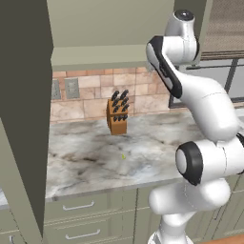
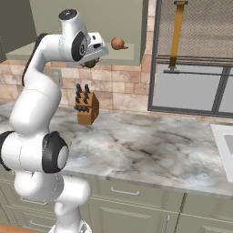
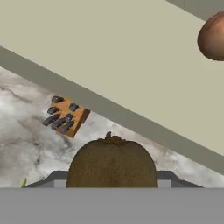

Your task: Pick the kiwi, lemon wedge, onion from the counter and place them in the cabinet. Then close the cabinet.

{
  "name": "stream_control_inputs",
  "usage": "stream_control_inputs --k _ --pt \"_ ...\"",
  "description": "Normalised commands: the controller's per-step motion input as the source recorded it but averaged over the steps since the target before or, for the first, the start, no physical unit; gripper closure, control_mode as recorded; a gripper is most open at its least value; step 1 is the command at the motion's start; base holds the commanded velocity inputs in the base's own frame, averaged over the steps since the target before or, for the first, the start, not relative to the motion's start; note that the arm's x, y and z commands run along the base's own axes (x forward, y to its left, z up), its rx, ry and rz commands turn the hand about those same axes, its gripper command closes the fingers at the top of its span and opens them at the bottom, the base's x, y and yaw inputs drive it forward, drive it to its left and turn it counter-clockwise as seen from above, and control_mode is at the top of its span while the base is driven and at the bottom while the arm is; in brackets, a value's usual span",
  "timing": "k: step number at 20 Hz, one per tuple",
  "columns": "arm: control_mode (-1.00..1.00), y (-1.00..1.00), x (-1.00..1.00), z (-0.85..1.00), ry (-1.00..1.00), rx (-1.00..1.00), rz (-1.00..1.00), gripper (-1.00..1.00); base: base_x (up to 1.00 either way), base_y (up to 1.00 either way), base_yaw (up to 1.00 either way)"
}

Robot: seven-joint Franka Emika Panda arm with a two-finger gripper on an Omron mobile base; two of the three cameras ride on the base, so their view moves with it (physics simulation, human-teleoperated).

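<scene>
My gripper is raised in front of the open cabinet and is shut on the kiwi. In the hand view the brown kiwi sits between the fingertips, just below the front edge of the cabinet floor. The orange-brown onion rests inside the cabinet, to the gripper's right, and shows as a round ball in the hand view. The lemon wedge lies as a tiny yellow sliver on the marbled counter.
A wooden knife block stands on the counter against the brick wall, below the cabinet. The open cabinet door hangs tall at the left. A window and a sink edge lie to the right.
</scene>
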Motion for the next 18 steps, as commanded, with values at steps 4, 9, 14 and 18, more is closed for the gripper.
stream_control_inputs --k 4,9,14,18 --pt "-1.0 0.01 0.56 0.28 -0.05 0.0 0.0 1.0 0.0 0.0 0.0" --pt "-1.0 0.0 0.59 0.34 -0.13 0.02 0.0 1.0 0.0 0.0 0.0" --pt "-1.0 0.0 0.64 0.13 -0.04 0.04 0.0 1.0 0.0 0.0 0.0" --pt "-1.0 0.0 0.88 -0.17 0.02 0.01 0.0 1.0 0.0 0.0 0.0"
